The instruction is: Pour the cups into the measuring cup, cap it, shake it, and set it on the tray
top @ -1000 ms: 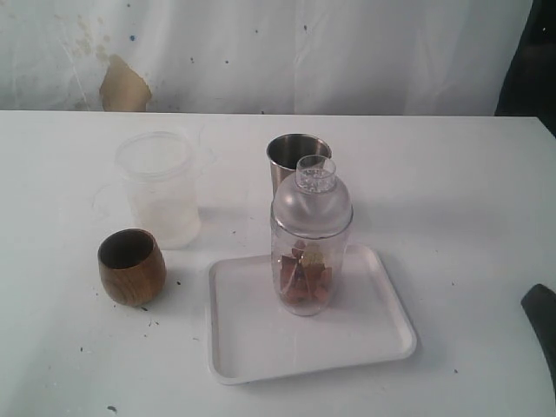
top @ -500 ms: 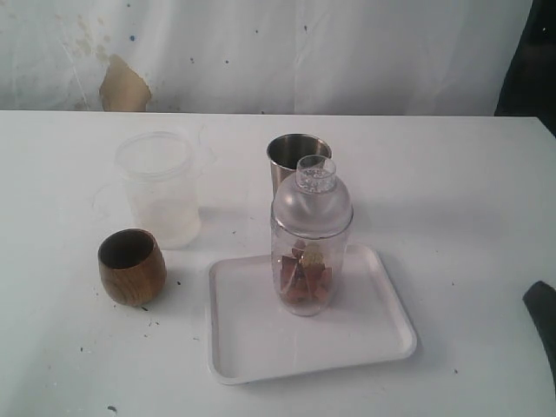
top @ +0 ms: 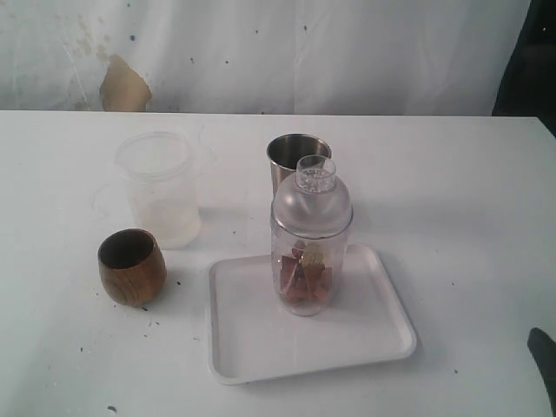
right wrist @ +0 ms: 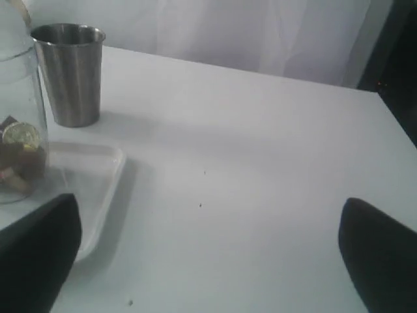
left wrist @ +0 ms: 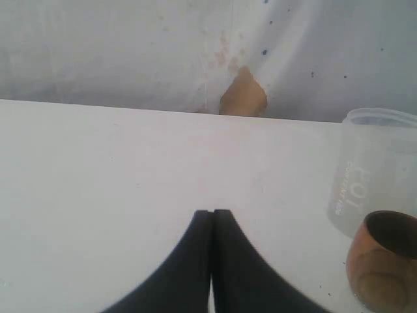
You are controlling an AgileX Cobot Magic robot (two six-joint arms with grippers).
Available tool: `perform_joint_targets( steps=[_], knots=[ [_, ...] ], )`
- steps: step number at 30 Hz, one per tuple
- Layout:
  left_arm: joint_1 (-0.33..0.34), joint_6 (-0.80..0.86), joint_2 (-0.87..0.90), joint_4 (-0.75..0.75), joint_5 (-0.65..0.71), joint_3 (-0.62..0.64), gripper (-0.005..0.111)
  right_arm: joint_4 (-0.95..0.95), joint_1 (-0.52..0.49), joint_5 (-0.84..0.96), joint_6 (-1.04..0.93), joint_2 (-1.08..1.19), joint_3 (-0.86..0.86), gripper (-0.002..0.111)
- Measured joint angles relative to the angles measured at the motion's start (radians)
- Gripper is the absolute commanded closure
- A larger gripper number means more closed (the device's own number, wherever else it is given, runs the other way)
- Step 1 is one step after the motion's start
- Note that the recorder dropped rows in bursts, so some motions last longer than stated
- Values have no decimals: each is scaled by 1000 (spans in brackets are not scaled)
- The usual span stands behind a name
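Note:
The clear measuring cup [top: 311, 252] stands upright on the white tray [top: 261, 347], capped with a frosted dome lid [top: 313, 200], brown pieces inside. It also shows in the right wrist view as the measuring cup [right wrist: 19, 150] on the tray [right wrist: 91, 176]. The steel tumbler [top: 291, 156] stands just behind the tray, seen too as the tumbler [right wrist: 70, 73]. The brown wooden cup [top: 130, 266] sits left of the tray, also the wooden cup [left wrist: 384, 261]. My left gripper [left wrist: 212, 212] is shut over bare table, empty. My right gripper [right wrist: 208, 222] is open wide, right of the tray, holding nothing.
A frosted plastic tub [top: 161, 187] stands behind the wooden cup, also seen as the tub [left wrist: 374, 166]. A white cloth backdrop with a brown patch [top: 124, 85] hangs behind the table. A dark finger tip [top: 544, 352] shows at the lower right edge.
The dark right gripper finger at the lower right edge has drawn back, lower and further out of view. The cups, measuring cup and tray have not moved.

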Motion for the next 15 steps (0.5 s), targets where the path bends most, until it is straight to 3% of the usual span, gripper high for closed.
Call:
perform_joint_targets(
  steps=[12, 15],
  knots=[
    [0, 0, 0, 0, 0, 0, 107, 6, -5, 45, 0, 0, 0, 8],
    [0, 0, 0, 0, 0, 0, 107, 55, -5, 47, 2, 0, 0, 19]
  ],
)
